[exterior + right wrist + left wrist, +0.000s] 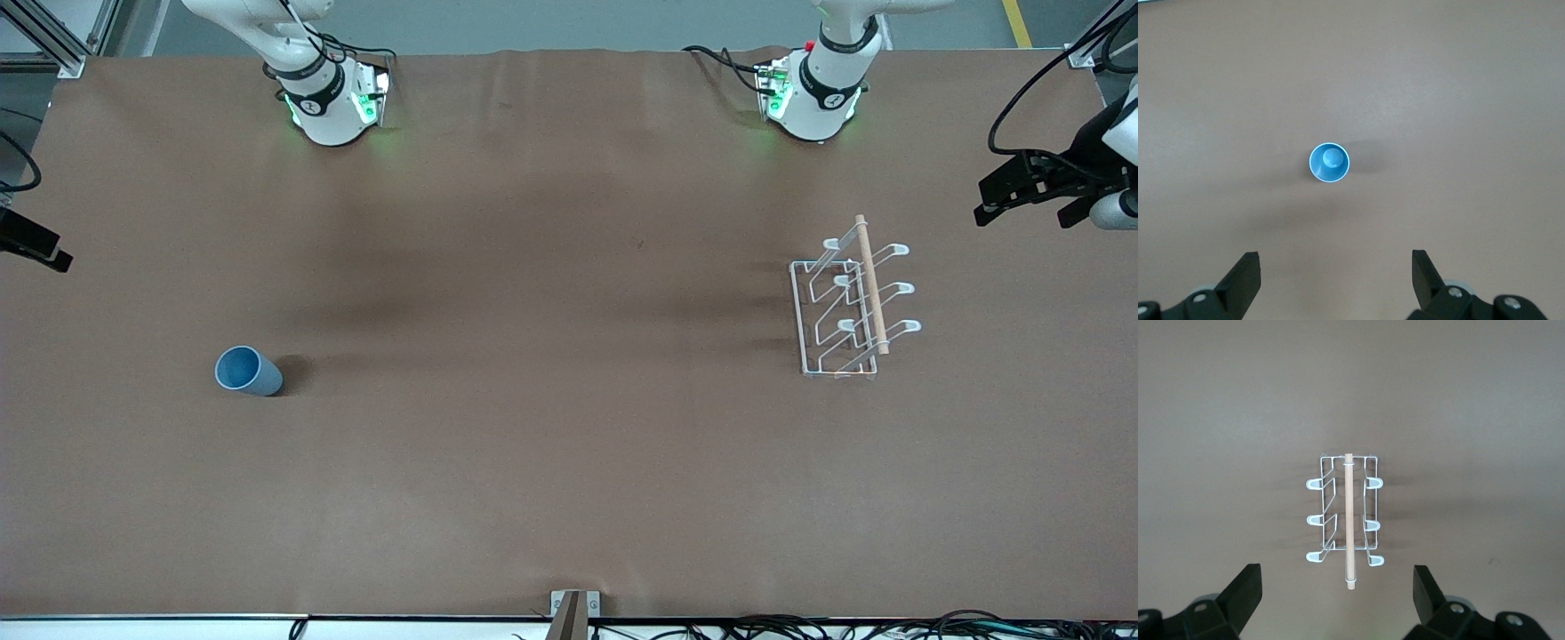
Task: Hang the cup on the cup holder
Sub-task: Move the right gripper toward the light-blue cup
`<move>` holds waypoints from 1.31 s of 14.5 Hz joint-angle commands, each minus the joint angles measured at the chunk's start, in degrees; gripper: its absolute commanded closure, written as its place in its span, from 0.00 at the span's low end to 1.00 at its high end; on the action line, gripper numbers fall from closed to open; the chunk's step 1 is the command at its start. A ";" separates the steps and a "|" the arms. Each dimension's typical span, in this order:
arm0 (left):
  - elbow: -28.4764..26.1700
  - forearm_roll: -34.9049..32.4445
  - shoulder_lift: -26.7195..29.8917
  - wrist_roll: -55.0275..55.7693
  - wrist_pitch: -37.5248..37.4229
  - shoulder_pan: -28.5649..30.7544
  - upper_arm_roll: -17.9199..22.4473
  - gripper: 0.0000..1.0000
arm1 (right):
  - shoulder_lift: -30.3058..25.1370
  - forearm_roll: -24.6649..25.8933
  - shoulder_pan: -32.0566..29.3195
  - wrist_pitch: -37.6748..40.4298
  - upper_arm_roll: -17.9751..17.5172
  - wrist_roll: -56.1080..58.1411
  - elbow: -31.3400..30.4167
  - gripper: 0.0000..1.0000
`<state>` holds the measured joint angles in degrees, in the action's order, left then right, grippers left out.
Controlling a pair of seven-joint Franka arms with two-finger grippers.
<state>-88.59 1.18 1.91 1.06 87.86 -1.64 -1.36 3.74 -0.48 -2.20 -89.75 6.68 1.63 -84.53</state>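
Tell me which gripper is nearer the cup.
Right. The right gripper hangs open high above the cup, which stands upright. The left gripper waits open over the cup holder at the left arm's end.

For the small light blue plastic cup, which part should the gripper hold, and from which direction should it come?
The light blue tapered cup stands upright, mouth open upward. Likely best: the right gripper, fingers open, descends from above and closes across the rim and upper wall, since there is no handle.
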 commanded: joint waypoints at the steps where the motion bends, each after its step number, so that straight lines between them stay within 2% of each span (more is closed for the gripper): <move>1: 0.79 -1.36 -0.15 -1.06 -0.85 -0.03 -0.22 0.00 | -0.49 0.12 -0.88 0.10 -0.71 0.48 -0.55 0.00; 9: 0.79 -1.27 -0.07 -2.12 -1.29 0.06 -1.01 0.00 | -0.23 0.12 -0.88 -0.60 -0.70 0.57 -0.99 0.00; 12: 0.79 -1.10 -0.07 -2.03 -1.29 0.06 -1.01 0.00 | 4.42 0.04 -0.61 -2.27 -0.79 0.83 -2.04 0.00; 14: 0.79 -1.10 -0.07 -2.03 -1.29 0.06 -1.01 0.00 | 5.48 0.04 -0.61 -6.55 -0.88 1.36 -5.19 0.00; 17: 0.70 -1.18 -0.07 -1.76 -1.29 -0.03 -1.01 0.00 | 6.27 0.04 -0.96 -18.05 -0.79 6.28 -14.15 0.00; 19: 0.70 -1.10 -0.15 -1.68 -1.29 -0.12 -1.10 0.00 | 8.11 0.04 -0.88 -23.43 -0.88 7.24 -17.76 0.00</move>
<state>-88.61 0.87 1.91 -0.17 87.48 -1.73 -2.14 12.33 -0.52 -2.31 -108.64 6.48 6.77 -97.35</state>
